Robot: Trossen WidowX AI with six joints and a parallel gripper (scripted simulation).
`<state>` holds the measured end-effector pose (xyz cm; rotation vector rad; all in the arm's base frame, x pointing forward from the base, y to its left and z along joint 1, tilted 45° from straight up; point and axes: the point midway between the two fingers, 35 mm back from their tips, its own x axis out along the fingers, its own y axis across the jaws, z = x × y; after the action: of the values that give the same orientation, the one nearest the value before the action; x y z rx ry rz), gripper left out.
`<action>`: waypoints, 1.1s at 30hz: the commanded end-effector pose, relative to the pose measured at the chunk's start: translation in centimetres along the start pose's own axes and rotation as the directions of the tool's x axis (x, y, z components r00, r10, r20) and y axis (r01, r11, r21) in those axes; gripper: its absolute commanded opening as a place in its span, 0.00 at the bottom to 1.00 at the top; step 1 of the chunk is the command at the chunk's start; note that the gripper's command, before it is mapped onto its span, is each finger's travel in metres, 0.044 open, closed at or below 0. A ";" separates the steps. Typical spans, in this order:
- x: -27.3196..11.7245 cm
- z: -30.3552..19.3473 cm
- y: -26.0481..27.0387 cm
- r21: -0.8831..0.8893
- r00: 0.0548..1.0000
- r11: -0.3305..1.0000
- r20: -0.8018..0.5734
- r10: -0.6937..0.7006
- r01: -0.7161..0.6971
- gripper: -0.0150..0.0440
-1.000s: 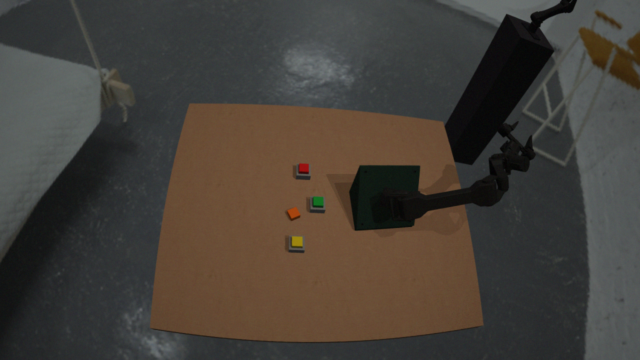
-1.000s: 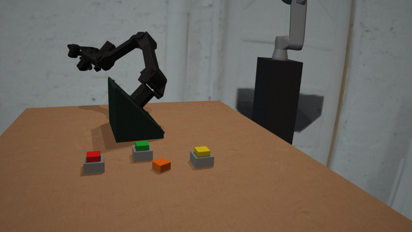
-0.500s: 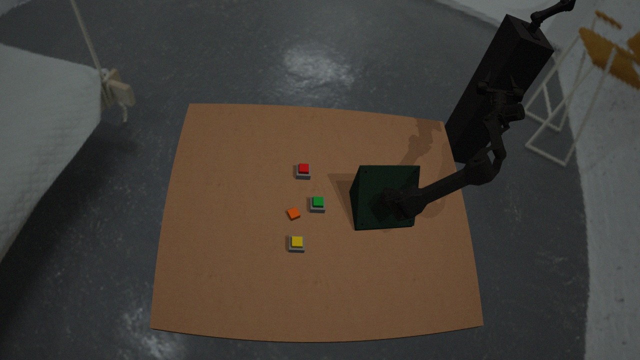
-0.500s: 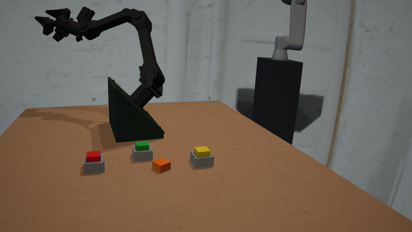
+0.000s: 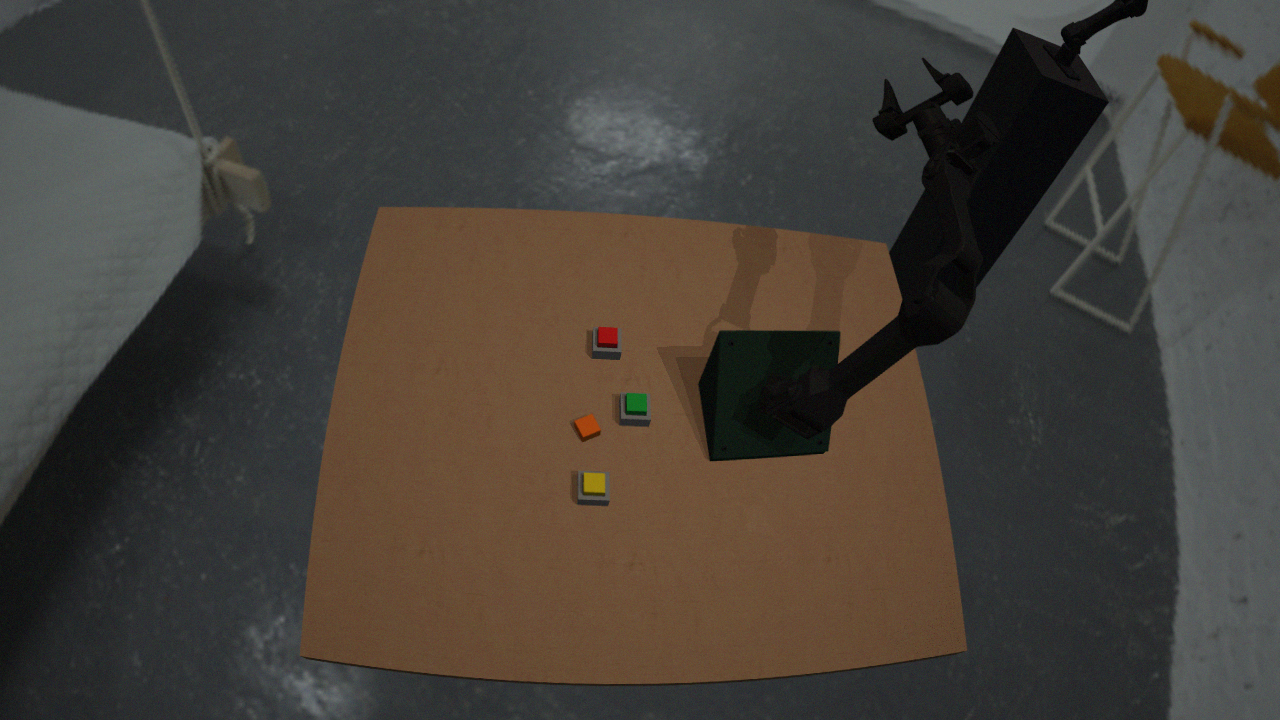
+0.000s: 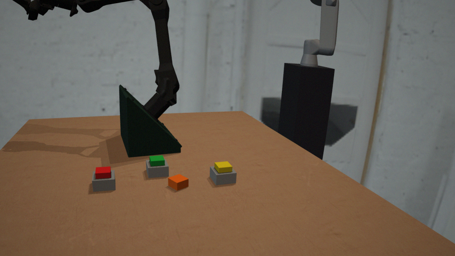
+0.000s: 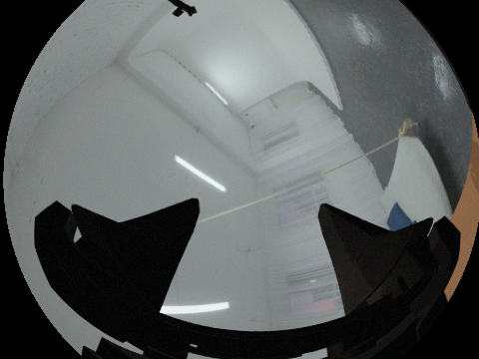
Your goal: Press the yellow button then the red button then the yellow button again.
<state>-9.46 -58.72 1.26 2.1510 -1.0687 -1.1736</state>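
Claw: gripper (image 5: 914, 92) spread wide with nothing between its fingers, raised high beyond the bench's far right corner.
Yellow button (image 5: 593, 483): on its grey base, nearest the front edge, unpressed.
Red button (image 5: 606, 336): toward the back edge.
Green button (image 5: 636, 402): between them, just beside the orange block (image 5: 587, 426).
Arm mount: dark green wedge (image 5: 747, 394), near the right edge.

Three buttons: red (image 5: 606, 337), green (image 5: 636, 402), yellow (image 5: 594, 483). One orange block (image 5: 587, 426). One wedge (image 5: 768, 394).
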 end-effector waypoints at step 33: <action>-12.6 -42.1 -34.1 -0.987 0.381 0.124 -0.154 -0.912 -0.103 0.93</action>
<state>34.06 -32.53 5.11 1.6311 0.7109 -0.6115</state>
